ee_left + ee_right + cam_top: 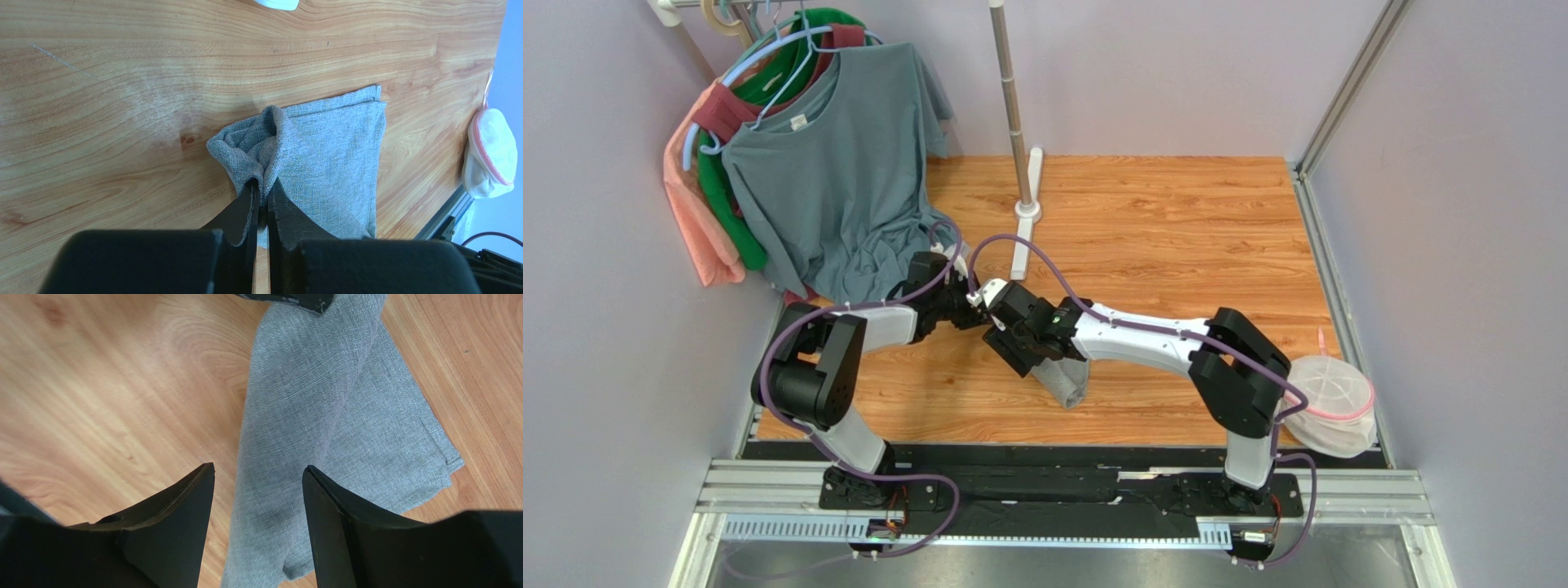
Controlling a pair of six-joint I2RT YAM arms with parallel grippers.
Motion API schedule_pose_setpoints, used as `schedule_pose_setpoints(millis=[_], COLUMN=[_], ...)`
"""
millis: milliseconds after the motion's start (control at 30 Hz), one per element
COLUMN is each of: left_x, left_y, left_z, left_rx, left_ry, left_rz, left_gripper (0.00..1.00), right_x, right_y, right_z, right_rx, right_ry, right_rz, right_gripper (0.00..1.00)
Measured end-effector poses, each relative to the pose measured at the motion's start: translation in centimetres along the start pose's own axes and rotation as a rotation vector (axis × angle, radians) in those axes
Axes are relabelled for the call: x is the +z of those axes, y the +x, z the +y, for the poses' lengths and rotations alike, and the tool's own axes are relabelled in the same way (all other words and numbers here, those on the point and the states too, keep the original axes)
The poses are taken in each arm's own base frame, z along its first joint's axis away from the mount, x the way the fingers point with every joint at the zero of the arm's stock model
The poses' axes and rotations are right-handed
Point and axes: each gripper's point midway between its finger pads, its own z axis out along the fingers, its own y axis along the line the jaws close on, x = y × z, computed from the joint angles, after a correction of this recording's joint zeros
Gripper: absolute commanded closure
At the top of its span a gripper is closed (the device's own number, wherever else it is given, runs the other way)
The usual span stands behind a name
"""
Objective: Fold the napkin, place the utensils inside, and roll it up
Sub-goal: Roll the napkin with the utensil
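The grey napkin (325,147) lies on the wooden table as a narrow folded strip, its far left end bunched and raised. My left gripper (262,188) is shut on that bunched fold. In the right wrist view the napkin (307,398) runs as a long roll between and below the fingers of my right gripper (258,470), which is open and apart from the cloth. From above, only a bit of the napkin (1069,382) shows under the two wrists, which meet at mid-table. The utensils are out of view.
Several T-shirts (830,172) hang on hangers at the back left, beside a rack pole (1011,110) with a white foot (1026,214). A white mesh bag with a pink rim (1333,398) sits at the table's right edge. Grey walls close in both sides.
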Motion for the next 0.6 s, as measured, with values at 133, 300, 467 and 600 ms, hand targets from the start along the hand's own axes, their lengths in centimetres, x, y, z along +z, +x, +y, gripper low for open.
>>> schedule_pose_setpoints(millis=[133, 300, 467, 600], left_x=[0.0, 0.1, 0.1, 0.1], left_y=[0.0, -0.2, -0.2, -0.3], left_z=[0.0, -0.2, -0.2, -0.3], left_rx=[-0.001, -0.001, -0.001, 0.001], left_ry=[0.001, 0.003, 0.004, 0.009], left_rz=[0.003, 0.005, 0.005, 0.005], left_gripper=[0.98, 0.98, 0.97, 0.95], right_x=[1.8, 2.4, 3.4, 4.2], right_y=[1.3, 1.4, 1.9, 2.2], right_z=[-0.4, -0.4, -0.7, -1.6], right_rx=[-0.02, -0.021, -0.011, 0.028], right_ry=[0.029, 0.037, 0.051, 0.079], right_rz=[0.043, 0.044, 0.056, 0.06], right_gripper=[0.42, 0.44, 0.46, 0.54])
